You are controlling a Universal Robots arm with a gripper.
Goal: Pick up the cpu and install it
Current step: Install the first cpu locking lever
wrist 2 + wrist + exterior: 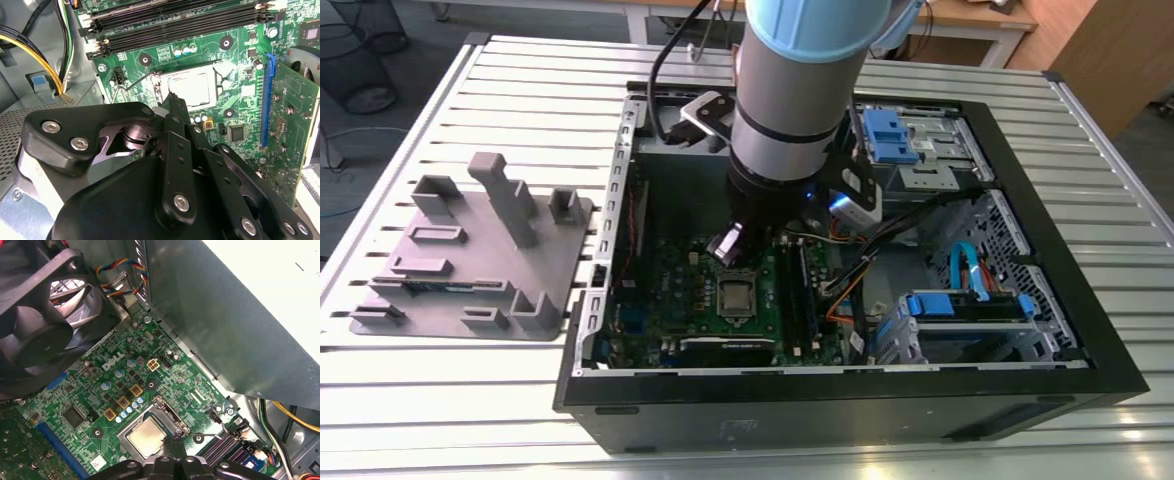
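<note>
Cpu (146, 436) lies in its socket (172, 416); gripper (172, 100) overhead, closed and empty; descent risks skewing the chip.

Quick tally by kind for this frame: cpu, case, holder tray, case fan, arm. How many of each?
cpu: 1
computer case: 1
holder tray: 1
case fan: 1
robot arm: 1
Total: 5
</note>
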